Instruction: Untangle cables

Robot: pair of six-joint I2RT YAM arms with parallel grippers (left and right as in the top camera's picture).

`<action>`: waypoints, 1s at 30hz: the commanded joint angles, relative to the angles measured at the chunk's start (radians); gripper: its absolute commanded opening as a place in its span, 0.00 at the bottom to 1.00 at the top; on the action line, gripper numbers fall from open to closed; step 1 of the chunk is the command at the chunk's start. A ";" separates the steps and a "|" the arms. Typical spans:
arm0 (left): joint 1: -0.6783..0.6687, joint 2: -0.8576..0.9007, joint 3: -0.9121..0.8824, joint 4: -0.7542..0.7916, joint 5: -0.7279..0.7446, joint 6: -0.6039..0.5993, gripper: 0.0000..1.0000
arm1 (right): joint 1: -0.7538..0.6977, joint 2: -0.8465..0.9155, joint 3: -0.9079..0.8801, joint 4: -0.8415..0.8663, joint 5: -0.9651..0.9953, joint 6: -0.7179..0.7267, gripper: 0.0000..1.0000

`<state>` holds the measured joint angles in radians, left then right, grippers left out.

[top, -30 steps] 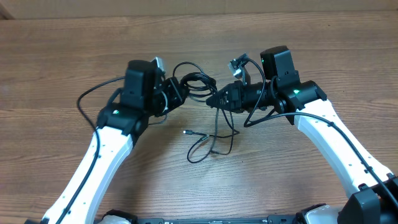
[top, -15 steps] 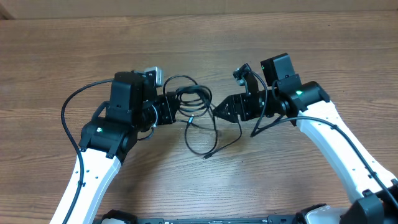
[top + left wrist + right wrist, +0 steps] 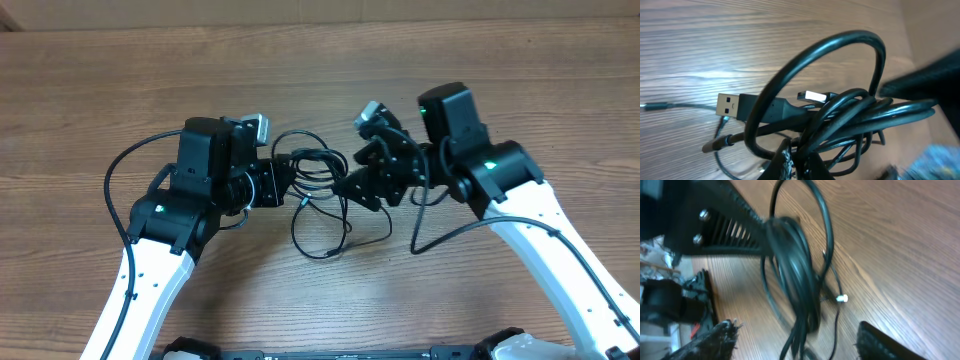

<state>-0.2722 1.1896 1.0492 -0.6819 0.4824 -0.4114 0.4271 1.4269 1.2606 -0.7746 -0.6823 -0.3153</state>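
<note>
Right hand has swung back toward cables, fingers apart. Left hand clamped on them, mid-table. I'd pinch one outer loop only and pull slowly toward right edge.

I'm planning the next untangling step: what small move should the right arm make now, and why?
Probably close the right gripper on the cables that pass between its open fingers. The left gripper is shut on the same bundle, anchoring it, so a second grip would likely let the arms pull a loop apart.
</note>
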 commanded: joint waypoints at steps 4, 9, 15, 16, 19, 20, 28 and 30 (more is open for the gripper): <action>0.011 -0.013 0.001 0.002 0.165 0.112 0.04 | 0.005 0.023 0.014 0.045 0.050 -0.050 0.30; 0.011 -0.013 0.001 0.009 0.161 0.112 0.18 | 0.005 0.023 0.014 0.056 0.034 0.099 0.04; 0.010 -0.013 0.001 0.001 0.161 0.064 0.89 | 0.003 0.023 0.014 0.146 0.034 0.453 0.04; 0.010 -0.013 0.001 0.000 0.161 0.050 0.97 | 0.003 0.023 0.014 0.166 0.034 0.513 0.04; 0.010 -0.013 0.001 -0.006 0.126 -0.036 1.00 | 0.003 0.023 0.014 0.200 0.024 0.650 0.04; 0.008 -0.013 0.000 -0.010 0.104 -0.068 1.00 | 0.003 0.023 0.014 0.210 0.009 0.681 0.04; -0.058 -0.012 0.000 -0.014 -0.188 -0.382 0.86 | 0.003 0.023 0.014 0.213 -0.093 0.760 0.04; -0.074 -0.012 0.000 0.017 -0.204 -0.424 0.85 | 0.003 0.023 0.014 0.209 -0.093 0.760 0.04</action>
<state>-0.3229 1.1881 1.0492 -0.6964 0.4145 -0.6697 0.4305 1.4509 1.2606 -0.5713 -0.7063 0.3965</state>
